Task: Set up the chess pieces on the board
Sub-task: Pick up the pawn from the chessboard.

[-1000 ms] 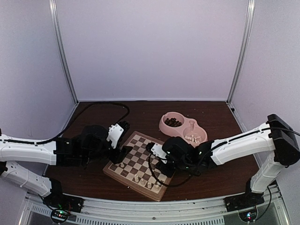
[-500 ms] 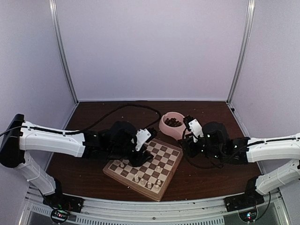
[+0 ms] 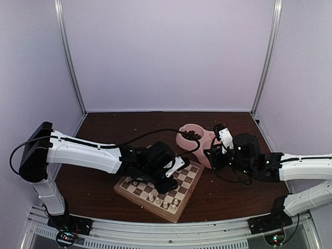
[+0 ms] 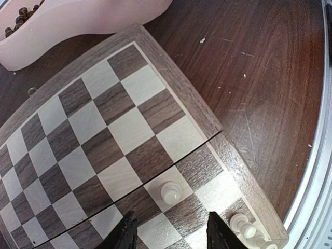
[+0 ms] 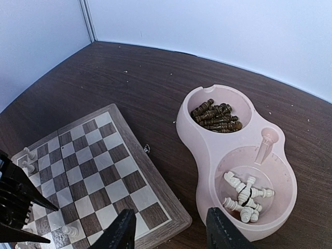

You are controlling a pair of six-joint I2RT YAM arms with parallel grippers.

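Left claw (image 4: 170, 224) released, empty, just by a cream pawn (image 4: 170, 192) on the chessboard (image 4: 129, 129); you see the right claw (image 5: 170, 220) likewise released near the pink bowl (image 5: 187, 136).

One board (image 5: 98, 166), one pink bowl (image 5: 194, 145) with two compartments.

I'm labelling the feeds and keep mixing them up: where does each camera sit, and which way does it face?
Top: high behind the bases, looking down on the table, board and bowl; left arm and right arm show.
Left wrist: over a board corner, looking down; left tool, open, a piece just ahead.
Right wrist: looking down and forward at bowl and board; right tool, open, at the bottom edge.
Shared: both wrist views show board and bowl.
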